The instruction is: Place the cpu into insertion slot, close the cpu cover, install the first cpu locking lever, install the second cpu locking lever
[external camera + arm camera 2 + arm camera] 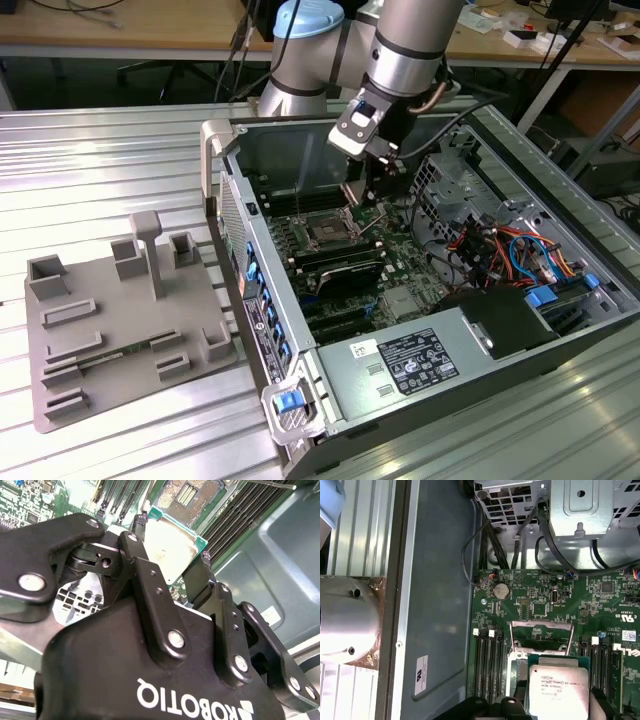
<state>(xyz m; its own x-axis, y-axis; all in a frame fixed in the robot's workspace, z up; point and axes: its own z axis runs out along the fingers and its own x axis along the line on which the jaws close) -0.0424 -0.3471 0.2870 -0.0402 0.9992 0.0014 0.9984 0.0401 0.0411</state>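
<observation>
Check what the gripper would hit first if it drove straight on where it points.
Probably the insertion slot: the gripper, shut on the cpu, points toward it, so the chip would likely touch down there first. Depth and exact alignment are unclear.

Arm (pixel 400 50) reaching steeply downward, wrist (pixel 362 122) bent, fingers (pixel 146 575) clamped inward.

Robotics lab: open computer case (pixel 300 150) on slatted metal table (pixel 100 160), cluttered benches (pixel 120 42) behind.
</observation>
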